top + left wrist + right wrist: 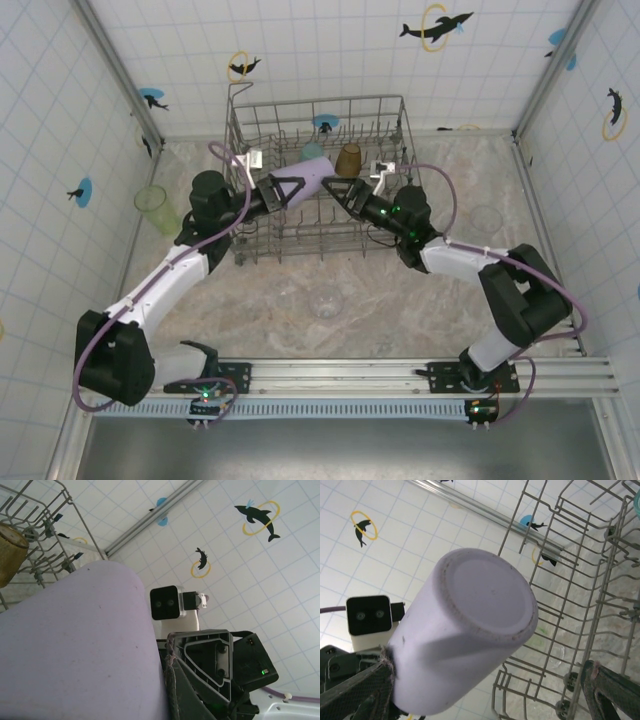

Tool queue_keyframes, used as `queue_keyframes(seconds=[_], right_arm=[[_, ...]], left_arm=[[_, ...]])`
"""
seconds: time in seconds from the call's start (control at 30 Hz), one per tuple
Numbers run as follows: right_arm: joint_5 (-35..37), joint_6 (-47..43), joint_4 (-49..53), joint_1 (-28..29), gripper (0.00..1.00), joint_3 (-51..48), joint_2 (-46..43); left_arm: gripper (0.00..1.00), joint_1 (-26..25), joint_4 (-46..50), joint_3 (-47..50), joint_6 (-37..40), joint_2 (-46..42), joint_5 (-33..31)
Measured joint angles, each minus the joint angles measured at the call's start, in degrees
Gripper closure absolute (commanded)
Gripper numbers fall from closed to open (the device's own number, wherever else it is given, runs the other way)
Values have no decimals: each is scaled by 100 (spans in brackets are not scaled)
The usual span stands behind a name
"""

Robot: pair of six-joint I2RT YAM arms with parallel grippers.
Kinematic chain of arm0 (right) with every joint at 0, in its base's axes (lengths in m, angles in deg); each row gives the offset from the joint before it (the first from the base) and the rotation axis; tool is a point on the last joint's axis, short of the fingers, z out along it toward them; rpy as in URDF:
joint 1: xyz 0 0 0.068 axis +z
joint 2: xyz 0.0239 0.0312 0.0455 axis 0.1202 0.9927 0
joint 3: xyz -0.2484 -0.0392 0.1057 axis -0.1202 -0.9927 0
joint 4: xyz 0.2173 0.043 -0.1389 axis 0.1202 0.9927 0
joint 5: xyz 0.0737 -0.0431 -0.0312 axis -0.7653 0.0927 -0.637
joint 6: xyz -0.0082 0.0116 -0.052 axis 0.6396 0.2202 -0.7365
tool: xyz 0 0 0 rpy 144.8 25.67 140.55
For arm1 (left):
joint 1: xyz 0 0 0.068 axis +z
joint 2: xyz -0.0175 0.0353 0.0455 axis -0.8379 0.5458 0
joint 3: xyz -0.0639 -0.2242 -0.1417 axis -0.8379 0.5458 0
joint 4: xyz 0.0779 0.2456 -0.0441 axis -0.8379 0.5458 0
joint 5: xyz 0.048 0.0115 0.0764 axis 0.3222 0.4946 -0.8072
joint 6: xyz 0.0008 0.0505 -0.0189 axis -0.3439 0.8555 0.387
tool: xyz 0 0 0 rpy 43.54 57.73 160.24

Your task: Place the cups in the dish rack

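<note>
Over the dish rack point(404, 118), my left gripper point(296, 186) is shut on a lavender cup point(316, 176) and holds it on its side. In the right wrist view the lavender cup point(470, 630) shows its flat base, lying between my right gripper's point(487, 680) wide-open fingers and against the left fingertip point(365, 687). My right gripper point(336, 190) meets the cup from the right. An amber-brown cup point(348, 158) and a teal cup point(313, 152) sit at the back of the rack. In the left wrist view the lavender cup point(75, 645) hides one of my own fingers.
A light green cup point(152, 203) stands on the table left of the rack. Clear cups rest in front of the rack point(326, 300) and to its right point(487, 217). Tiled walls close in the table on three sides.
</note>
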Motion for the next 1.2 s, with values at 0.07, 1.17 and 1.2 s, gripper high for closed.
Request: queue_keyframes(seconds=[0.07,1.17,1.2], right_arm=[[13,146,-138,0,0,107,122],[354,820,-935,-269,62,529,671],[354,752,-855,-297,63,529,616]], left_arm=[[100,-33,-42,2,0,26,0],[50,-267,129,-177,275,402,33],[47,-267,212,-234,339,402,2]])
